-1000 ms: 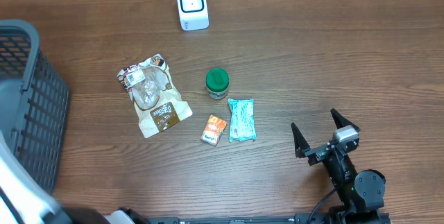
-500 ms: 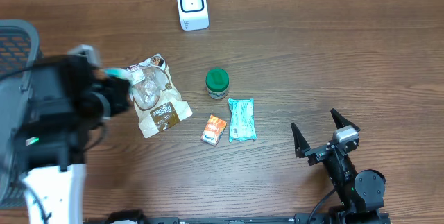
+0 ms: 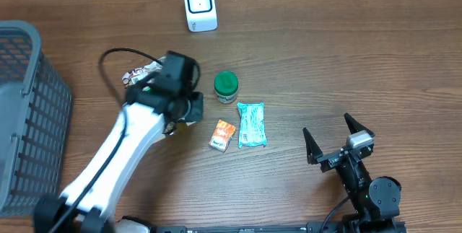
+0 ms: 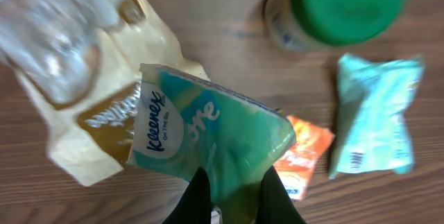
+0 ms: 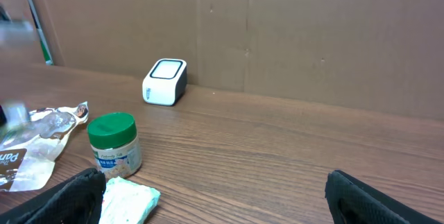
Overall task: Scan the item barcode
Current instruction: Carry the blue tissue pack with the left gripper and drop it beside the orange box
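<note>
1. Wooden table (image 3: pixel 346 60): fills the overhead frame and bears all the goods but the tissue pack.
2. Dark mesh basket (image 3: pixel 29 117): left edge of the overhead frame, cut off by the border.
3. Left arm (image 3: pixel 123 154), white: runs from the lower left up to the centre-left of the overhead frame. Its left gripper (image 4: pixel 236 200) is closed tight on item 6, with both black fingers at the bottom of the wrist frame pinching the pack's lower end.
4. Right gripper (image 3: pixel 325 122): lower right of the overhead frame, well apart from the goods. Its jaws are spread fully wide and nothing is between them.
5. Cream snack bag (image 4: pixel 69 134) with a clear window: upper left of the left wrist frame. In the overhead frame it is largely hidden beneath the left arm.
6. Kleenex tissue pack (image 4: pixel 208 130), teal and white: the task item. It sits in the centre of the left wrist frame and overlaps the snack bag's right edge. It cannot be made out in the overhead frame.
7. Teal packet (image 3: pixel 251 125): centre of the overhead frame, just below and right of the jar.
8. Green-lidded jar (image 3: pixel 226 86): upright, just right of the left gripper.
9. White scanner (image 3: pixel 200 6): top centre of the overhead frame, well apart from the tissue pack.
10. Orange packet (image 3: pixel 222 135): just left of the teal packet.
</note>
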You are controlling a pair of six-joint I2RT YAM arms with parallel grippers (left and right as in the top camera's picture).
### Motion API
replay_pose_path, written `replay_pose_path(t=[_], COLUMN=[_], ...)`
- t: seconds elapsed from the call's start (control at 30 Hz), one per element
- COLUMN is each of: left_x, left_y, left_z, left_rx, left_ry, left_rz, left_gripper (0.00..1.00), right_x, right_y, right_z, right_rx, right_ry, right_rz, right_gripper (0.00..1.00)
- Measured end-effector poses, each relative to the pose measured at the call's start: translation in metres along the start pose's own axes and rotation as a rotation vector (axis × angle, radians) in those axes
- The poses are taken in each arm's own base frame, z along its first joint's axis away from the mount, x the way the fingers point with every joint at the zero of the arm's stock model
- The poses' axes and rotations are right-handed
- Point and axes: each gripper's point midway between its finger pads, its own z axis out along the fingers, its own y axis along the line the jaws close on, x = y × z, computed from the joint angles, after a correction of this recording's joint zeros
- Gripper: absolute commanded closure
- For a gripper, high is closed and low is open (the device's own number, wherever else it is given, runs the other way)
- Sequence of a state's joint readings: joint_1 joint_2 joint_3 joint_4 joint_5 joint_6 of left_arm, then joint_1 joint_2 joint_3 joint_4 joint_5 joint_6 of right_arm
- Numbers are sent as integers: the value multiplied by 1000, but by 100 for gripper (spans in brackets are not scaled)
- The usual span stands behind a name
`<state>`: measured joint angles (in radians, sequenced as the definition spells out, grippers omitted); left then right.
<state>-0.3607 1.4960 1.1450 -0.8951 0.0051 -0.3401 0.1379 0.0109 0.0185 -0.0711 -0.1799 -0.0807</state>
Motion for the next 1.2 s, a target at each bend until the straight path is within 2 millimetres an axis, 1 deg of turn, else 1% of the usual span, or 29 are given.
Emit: replay_pose_path(t=[0.07, 0.1, 0.23, 0.37, 0.43, 0.57, 0.63, 0.73, 0.83, 0.9, 0.97, 1.0, 1.03, 1.1, 1.17, 1.2], left_x=[10, 15, 20, 16, 15, 14, 14, 14, 16, 17, 8, -2, -12, -39, -59, -66], left_y=[-4, -6, -13, -17, -18, -18, -18, -18, -17, -16, -19, -22, -24, -27, -21, -18], left_z=[24, 32, 47, 50, 50, 50, 50, 50, 48, 42, 28, 15, 4, -31, -65, -75], left_rx=[-22, -28, -34, -25, -23, -23, -22, -22, -27, -35, -37, -34, -27, -12, -5, -4], left_ry=[73, 97, 131, 111, 108, 106, 103, 103, 116, 137, 141, 130, 110, 58, 10, -7], left_rz=[16, 22, 32, 34, 35, 32, 28, 27, 27, 30, 37, 37, 36, 40, 39, 40], left_gripper=[96, 96, 96, 89, 83, 64, 57, 53, 53, 53, 52, 51, 48, 40, 35, 33], right_x=[0, 0, 0, 0, 0, 0, 0, 0, 0, 0, 0, 0, 0, 0, 0, 0], right_y=[0, 0, 0, 0, 0, 0, 0, 0, 0, 0, 0, 0, 0, 0, 0, 0], right_z=[0, 0, 0, 0, 0, 0, 0, 0, 0, 0, 0, 0, 0, 0, 0, 0], right_rx=[0, 0, 0, 0, 0, 0, 0, -1, 0, 0, 0, 0, -1, 0, 0, 0], right_ry=[0, 0, 0, 0, 0, 0, 0, 0, 0, 0, 0, 0, 1, 0, 1, 0], right_rz=[-1, 0, 0, 0, 0, 0, 0, 0, 0, 0, 0, 0, 0, 0, 0, 0], right_gripper=[0, 0, 0, 0, 0, 0, 0, 0, 0, 0, 0, 0, 0, 0, 0, 0])
